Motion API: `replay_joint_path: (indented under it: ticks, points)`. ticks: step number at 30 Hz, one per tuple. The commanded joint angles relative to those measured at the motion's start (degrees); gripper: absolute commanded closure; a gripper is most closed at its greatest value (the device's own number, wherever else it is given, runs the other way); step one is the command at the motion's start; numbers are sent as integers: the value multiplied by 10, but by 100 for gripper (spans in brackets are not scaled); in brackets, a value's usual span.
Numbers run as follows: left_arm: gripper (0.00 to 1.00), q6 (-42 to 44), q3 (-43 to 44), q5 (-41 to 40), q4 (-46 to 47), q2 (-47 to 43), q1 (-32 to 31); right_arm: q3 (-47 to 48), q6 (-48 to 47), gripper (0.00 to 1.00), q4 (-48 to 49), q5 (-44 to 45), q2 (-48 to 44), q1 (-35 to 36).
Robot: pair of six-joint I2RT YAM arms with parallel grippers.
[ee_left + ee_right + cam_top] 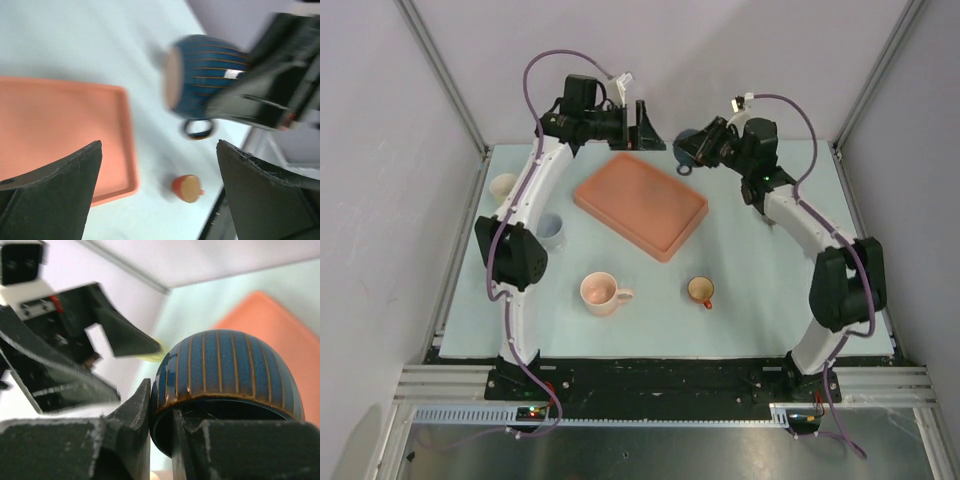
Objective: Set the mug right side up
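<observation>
I see the right fingers (132,412) clamped on the rim of the mug (225,370), tipped sideways; left fingers (55,190) gape near the tray (640,205).

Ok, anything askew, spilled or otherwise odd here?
Only the blue mug: it is tipped sideways near the far edge of the table, handle pointing down, with the right gripper clamped on its rim. That fits the task. No spill or damage shows; the tray sits at an angle.
</observation>
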Motion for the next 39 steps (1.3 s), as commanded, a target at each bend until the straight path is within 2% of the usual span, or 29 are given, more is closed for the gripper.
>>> replay_joint_path:
  ticks: [1,5,7,10,16,24,26,31,35,37,39]
  points:
    - [1,108,-27,-144,-32,-54,29,86,-315,100,-403,161,-105,25]
    - [0,186,-50,-253,-67,-70,36,102,-392,100,-629,270,-114,30]
    - [0,213,-63,-289,-76,-79,39,79,-402,100,-700,313,-120,30]
    - [0,244,-75,-333,-84,-91,40,-3,-390,100,-749,327,-133,27]
    - [0,264,-87,-362,-91,-108,40,-160,-363,100,-700,270,-148,-13]
    - [0,273,-93,-365,-93,-123,38,-252,-343,100,-605,246,-122,-37]
    - [0,275,-94,-364,-94,-128,39,-264,-340,91,-589,252,-123,-38]
    - [0,278,-96,-370,-95,-136,39,-279,-337,63,-580,257,-129,-43]
    - [0,277,-95,-381,-94,-146,39,-276,-340,34,-600,283,-168,-44]
    - [0,272,-93,-389,-94,-151,39,-268,-351,12,-616,290,-195,-43]
    - [0,261,-91,-397,-94,-156,39,-260,-365,3,-628,300,-228,-40]
